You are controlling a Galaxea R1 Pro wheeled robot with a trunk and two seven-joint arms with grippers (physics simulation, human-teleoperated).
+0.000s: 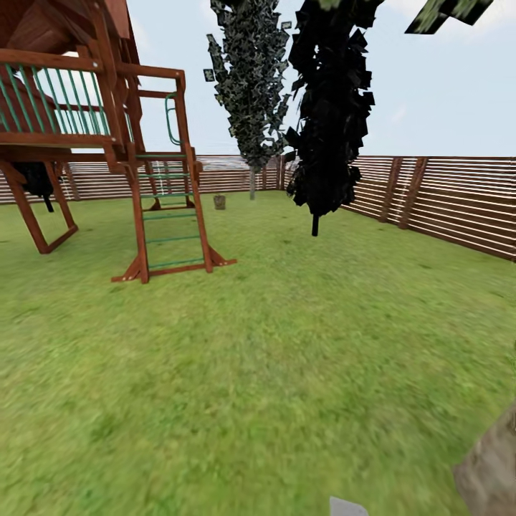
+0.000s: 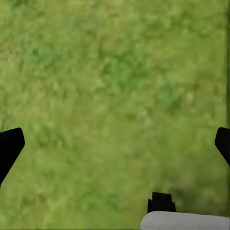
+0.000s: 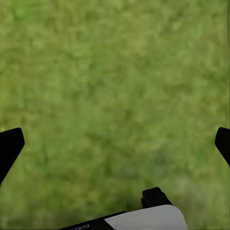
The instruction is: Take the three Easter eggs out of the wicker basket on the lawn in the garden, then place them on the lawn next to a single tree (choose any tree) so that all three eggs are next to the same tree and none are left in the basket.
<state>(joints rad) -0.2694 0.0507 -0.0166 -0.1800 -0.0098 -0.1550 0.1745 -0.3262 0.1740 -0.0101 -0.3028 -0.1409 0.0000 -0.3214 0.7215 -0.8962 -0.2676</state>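
Far across the lawn (image 1: 272, 358), the small brown wicker basket (image 1: 219, 202) stands on the grass near the back fence, just right of the playset ladder. The Easter eggs are out of view; the basket is too distant to show its contents. A tree (image 1: 251, 93) with dark mottled foliage and a pale trunk rises just right of the basket. A blacker tree (image 1: 330, 115) stands nearer, at the right. My left gripper (image 2: 115, 143) is open over bare grass with nothing between its fingers. My right gripper (image 3: 115, 143) is also open and empty above grass.
A wooden playset (image 1: 86, 122) with a green-runged ladder (image 1: 172, 229) fills the left. A slatted brown fence (image 1: 444, 201) runs along the back and right. A grey-beige trunk (image 1: 491, 466) stands close at the lower right, with foliage (image 1: 451, 11) overhead.
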